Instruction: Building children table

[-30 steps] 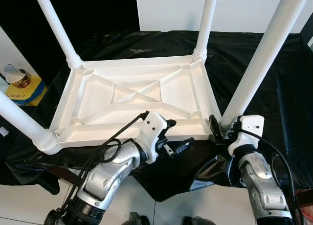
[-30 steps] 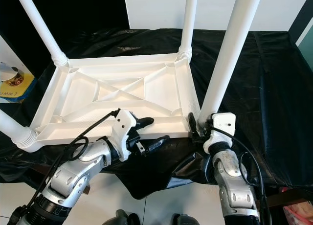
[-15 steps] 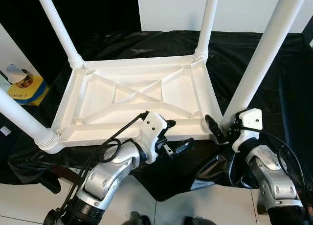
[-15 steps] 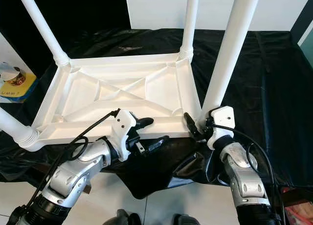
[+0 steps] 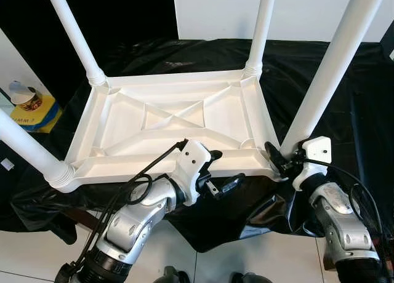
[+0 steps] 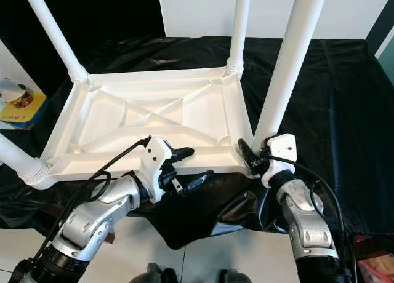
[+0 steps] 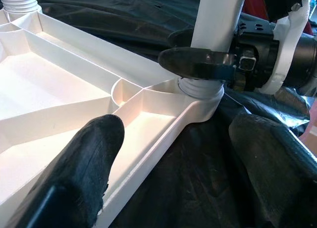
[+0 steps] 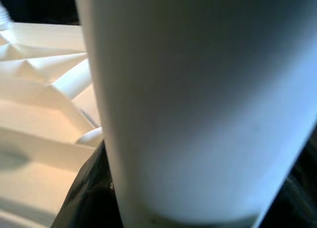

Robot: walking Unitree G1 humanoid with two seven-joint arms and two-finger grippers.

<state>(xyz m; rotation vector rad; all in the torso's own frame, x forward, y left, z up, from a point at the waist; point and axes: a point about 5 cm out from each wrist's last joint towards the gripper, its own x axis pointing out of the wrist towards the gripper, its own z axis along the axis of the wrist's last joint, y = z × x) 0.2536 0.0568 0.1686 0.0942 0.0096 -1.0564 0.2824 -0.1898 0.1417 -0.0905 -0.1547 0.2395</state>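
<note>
White plastic children's table (image 5: pixel 172 120) lies upside down on a surface covered with black sheeting (image 5: pixel 320 74). Four white legs stand up from its corners: far-left leg (image 5: pixel 74 37), far-right leg (image 5: pixel 260 31), near-left leg (image 5: pixel 28 151), near-right leg (image 5: pixel 329 74).

Underside shows a ribbed frame with diagonal cross braces.

Right gripper (image 5: pixel 278 162) is at the base of the near-right leg, where it enters the corner socket. In the left wrist view a black finger (image 7: pixel 198 64) wraps the front of that leg just above the collar; the right wrist view has the leg right up against the camera. Jaws clenched around the leg.

Left gripper (image 5: pixel 223 172) sits at the near edge of the table, between the two near legs, closer to the right one. Jaws released, spread wide: one finger (image 7: pixel 84 163) over the rim of the frame, the other (image 7: pixel 272 158) over the black sheeting outside it. Gripping nothing.

Off to the left, on the floor: a yellow-blue box (image 5: pixel 34 114) with one small jar (image 5: pixel 23 97) on it.
</note>
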